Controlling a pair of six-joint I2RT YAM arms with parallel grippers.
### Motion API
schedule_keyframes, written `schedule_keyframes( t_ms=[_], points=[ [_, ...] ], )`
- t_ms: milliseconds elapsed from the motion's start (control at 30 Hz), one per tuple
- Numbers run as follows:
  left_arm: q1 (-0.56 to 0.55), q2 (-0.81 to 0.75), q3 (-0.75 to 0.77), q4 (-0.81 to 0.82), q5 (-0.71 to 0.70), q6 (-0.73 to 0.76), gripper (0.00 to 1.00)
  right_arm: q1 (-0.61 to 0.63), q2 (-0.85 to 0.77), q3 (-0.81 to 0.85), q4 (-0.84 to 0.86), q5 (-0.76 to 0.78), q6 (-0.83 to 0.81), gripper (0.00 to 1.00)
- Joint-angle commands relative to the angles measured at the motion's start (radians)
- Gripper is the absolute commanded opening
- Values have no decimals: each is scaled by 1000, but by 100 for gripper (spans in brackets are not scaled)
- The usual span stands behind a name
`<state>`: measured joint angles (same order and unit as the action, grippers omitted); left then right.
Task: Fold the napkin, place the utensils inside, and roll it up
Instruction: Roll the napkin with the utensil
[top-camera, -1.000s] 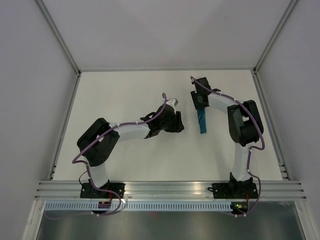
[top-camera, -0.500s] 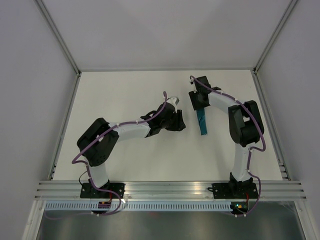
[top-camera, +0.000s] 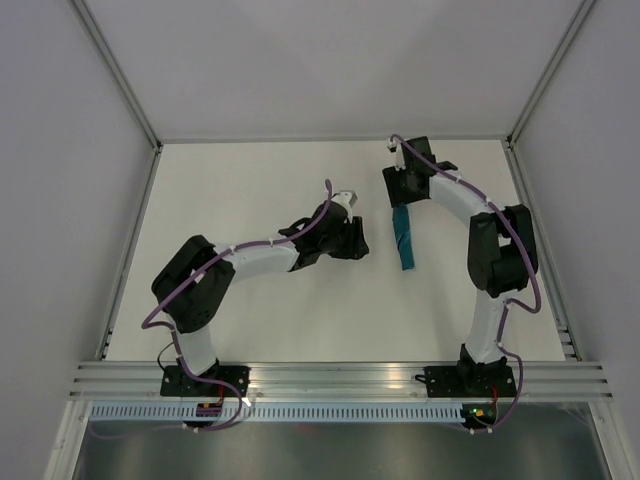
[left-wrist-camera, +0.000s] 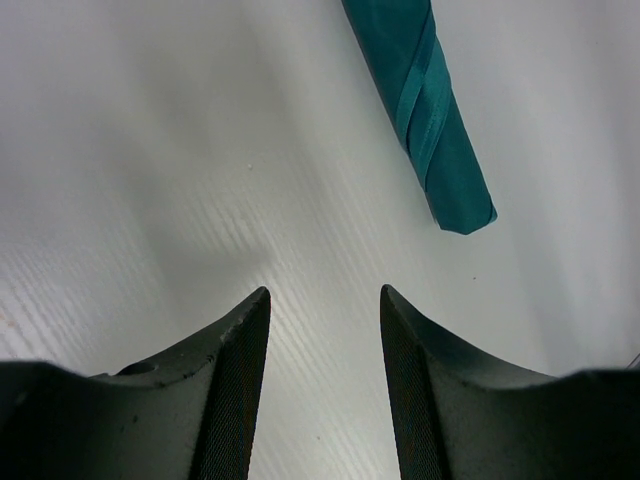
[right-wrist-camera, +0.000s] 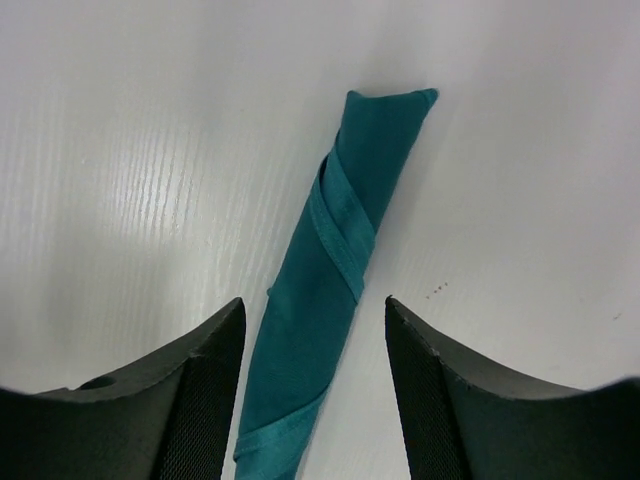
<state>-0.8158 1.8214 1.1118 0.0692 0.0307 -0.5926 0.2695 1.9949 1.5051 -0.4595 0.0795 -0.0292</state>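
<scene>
Teal napkin (top-camera: 403, 240) is rolled into a slim tube, lying on counter (top-camera: 250, 320) right of centre in top view, slightly tilted. Over its upper end, right fingers (right-wrist-camera: 200, 400) are apart, w/ a gap each side; tube runs from btwn them toward upper centre of right wrist view. To the tube's left, left fingers (left-wrist-camera: 235, 400) are apart, nothing btwn, over bare counter; tube end at upper right of left wrist view.

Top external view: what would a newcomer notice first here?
The napkin, rolled into a slim teal tube, lies on the white table, right of centre; no knife shows. The right end effector stands open astride the roll's far end. The left end effector, also open, sits off to the roll's left, apart from it.
</scene>
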Motion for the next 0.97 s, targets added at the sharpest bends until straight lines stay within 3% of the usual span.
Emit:
schedule_keyframes(
  t_ms=[0, 133, 467, 933],
  points=[
    [35, -95, 28, -37, 12, 74, 53, -65, -120, 67, -71, -117, 11, 64],
    [101, -215, -6, -78, 15, 132, 55, -180, -269, 29, -57, -247, -8, 68],
    [185, -516, -101, -187, 28, 198, 57, -479, -646, -265, 77, -460, -17, 77],
    [207, -708, -170, -261, 6, 235, 60, -595, -726, -390, 79, -546, -52, 78]
  ],
)
